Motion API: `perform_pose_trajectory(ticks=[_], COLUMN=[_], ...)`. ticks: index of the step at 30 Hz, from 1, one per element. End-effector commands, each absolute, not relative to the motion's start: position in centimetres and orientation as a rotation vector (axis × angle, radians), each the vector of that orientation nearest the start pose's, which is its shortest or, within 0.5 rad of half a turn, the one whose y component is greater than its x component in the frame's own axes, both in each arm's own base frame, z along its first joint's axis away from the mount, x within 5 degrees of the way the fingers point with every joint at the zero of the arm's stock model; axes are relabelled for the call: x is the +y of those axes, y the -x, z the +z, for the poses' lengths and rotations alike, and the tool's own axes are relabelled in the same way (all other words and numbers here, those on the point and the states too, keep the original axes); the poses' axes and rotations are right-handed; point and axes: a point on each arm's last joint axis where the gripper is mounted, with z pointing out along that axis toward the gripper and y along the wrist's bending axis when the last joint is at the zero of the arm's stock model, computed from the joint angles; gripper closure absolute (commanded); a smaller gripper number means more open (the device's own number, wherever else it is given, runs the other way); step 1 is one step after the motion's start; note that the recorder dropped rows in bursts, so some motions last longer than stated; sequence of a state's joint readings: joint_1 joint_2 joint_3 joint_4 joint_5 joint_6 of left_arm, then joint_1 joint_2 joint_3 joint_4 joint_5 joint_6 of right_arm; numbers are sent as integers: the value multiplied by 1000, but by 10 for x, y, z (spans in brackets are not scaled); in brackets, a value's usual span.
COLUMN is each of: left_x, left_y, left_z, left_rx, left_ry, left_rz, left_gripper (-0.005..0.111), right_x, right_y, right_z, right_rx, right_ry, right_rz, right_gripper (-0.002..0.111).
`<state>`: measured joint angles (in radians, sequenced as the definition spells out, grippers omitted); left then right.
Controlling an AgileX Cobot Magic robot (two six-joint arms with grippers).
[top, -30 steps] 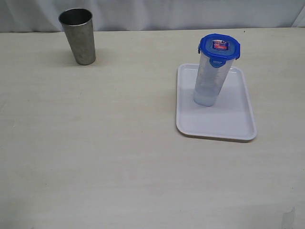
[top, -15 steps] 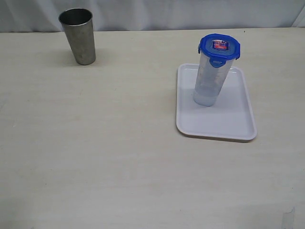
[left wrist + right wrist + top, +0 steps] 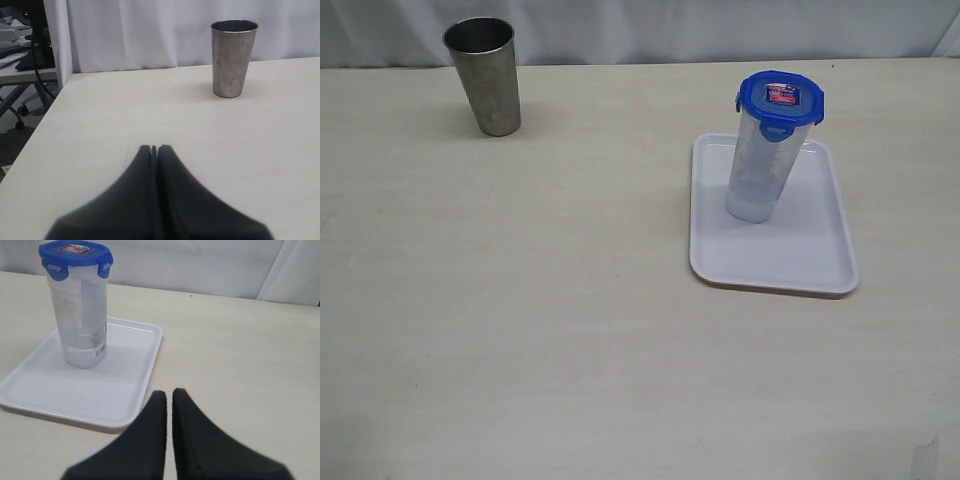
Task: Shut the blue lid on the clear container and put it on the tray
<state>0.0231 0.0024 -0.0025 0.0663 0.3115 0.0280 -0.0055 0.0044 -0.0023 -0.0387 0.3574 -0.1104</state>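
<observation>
Job done, by the look of it: the blue lid [image 3: 780,98] sat square on the clear container [image 3: 758,175], and the container stood upright on the white tray [image 3: 800,260], in the half farther from the exterior camera. In the right wrist view the flaps I could see hung down over the rim, so I judged it snapped shut, though the far-side flaps were hidden from me. Nothing seemed left to do.

My left tool [image 3: 154,149] was pinched fully together with nothing in it, over bare tabletop [image 3: 100,110]. My right tool [image 3: 169,395] was closed as well, only a hairline slit between the tips. It was empty, near the tray's edge and well apart from the container.

The exterior view showed neither arm at all, just the tray, the container and a grey metal cup [image 3: 485,75] standing well off to the left. The left wrist view gave me that cup up close and none of the tray, plus a white curtain [image 3: 150,30] behind the tabletop. The right wrist view picked out a small barcode label [image 3: 100,347] low on the container's wall, which the exterior view did not make out.
</observation>
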Motion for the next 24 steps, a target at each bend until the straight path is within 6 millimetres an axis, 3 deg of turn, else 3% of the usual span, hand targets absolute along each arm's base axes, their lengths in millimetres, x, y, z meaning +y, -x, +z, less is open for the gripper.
perform_pose_trajectory(ticks=[1, 24], left_x=[3, 3], left_y=[-54, -54], left_z=[185, 185], left_rx=[1792, 1792], left_ry=[-45, -45], left_rz=[98, 98], left_gripper=[107, 107], right_x=[-2, 1], right_y=[-53, -53], right_z=[182, 182], right_rx=[1824, 1830], right_ry=[119, 90], right_rz=[-122, -33], right_gripper=[104, 104])
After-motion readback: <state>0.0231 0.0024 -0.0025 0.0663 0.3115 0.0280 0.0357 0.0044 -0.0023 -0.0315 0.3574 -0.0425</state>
